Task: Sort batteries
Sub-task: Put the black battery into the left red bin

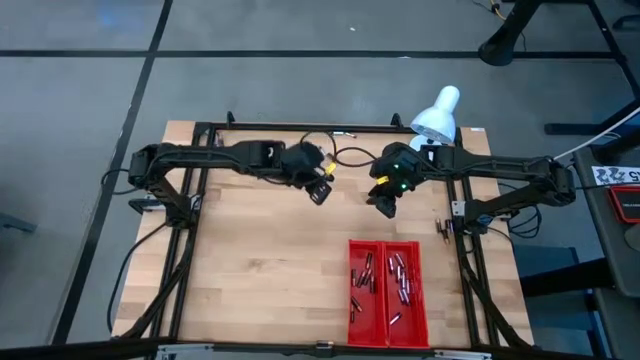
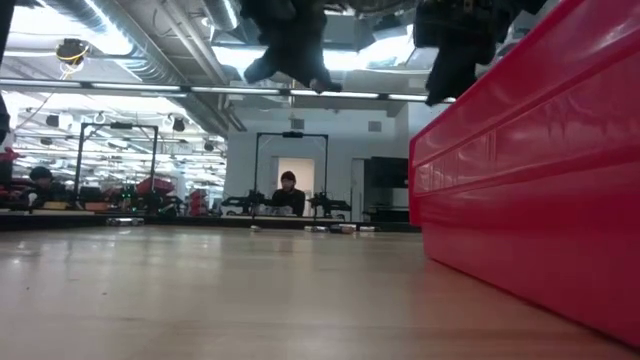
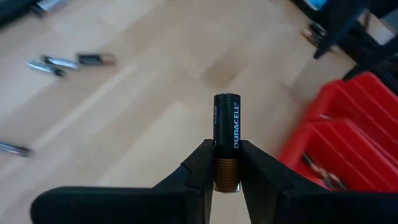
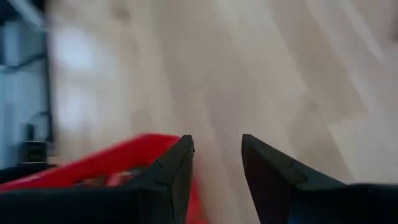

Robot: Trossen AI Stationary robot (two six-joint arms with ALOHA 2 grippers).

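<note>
Left gripper [image 3: 227, 177] pinching a black-and-copper battery [image 3: 227, 140] by its copper end, held upright over the table [image 1: 260, 260], probably so it drops cleanly into the red tray [image 1: 387, 244]. Right gripper [image 4: 217, 165] spread with nothing between, hovering near the tray. More batteries [image 1: 400, 272] already in both compartments; some loose cells [image 3: 53, 63] left on the wood.

The one readable text is the brand name DURACELL, in white capitals running lengthwise along the black upper part of a battery [image 3: 227, 142] that stands upright, pinched at its copper-coloured lower end between the jaws of the left gripper [image 3: 227, 171].
</note>
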